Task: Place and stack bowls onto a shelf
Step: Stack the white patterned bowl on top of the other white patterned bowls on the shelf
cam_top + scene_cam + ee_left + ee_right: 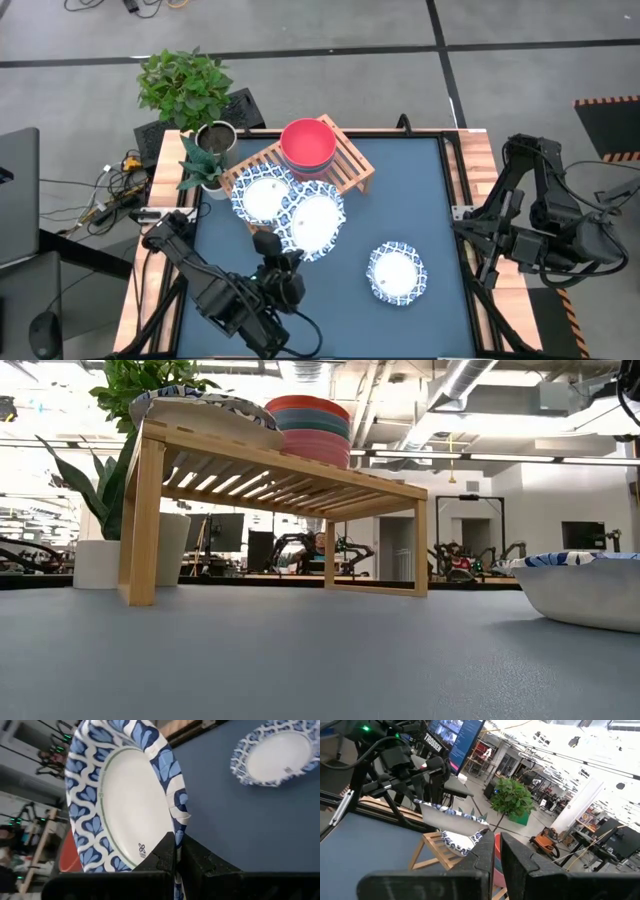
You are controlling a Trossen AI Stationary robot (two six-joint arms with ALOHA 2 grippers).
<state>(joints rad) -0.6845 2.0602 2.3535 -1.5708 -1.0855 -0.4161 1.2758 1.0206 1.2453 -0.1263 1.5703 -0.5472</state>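
Observation:
My left gripper (272, 244) is shut on a white dish with a blue patterned rim (318, 222), held just in front of the wooden slat shelf (352, 165). On the shelf stands a stack of bowls with a red one on top (308, 145), and a second patterned dish (262, 197) lies on its left end. A third patterned dish (397, 272) rests bottom-down on the blue tabletop, right of centre. My right gripper (496, 851) waits off the table's right edge, fingers close together with nothing between them. My left gripper pinches the dish's patterned rim (176, 831) between its two fingers, one on the inner face and one on the underside. The fingers come from the table's near left, slanting a little downward. The dish is lifted clear of the table and tilted.
A potted plant (185, 85) and a second pot (212, 150) stand at the far left corner beside the shelf. Wooden rails (462, 185) border the table. Bare tabletop shows on the near side (340, 310) and at the far right.

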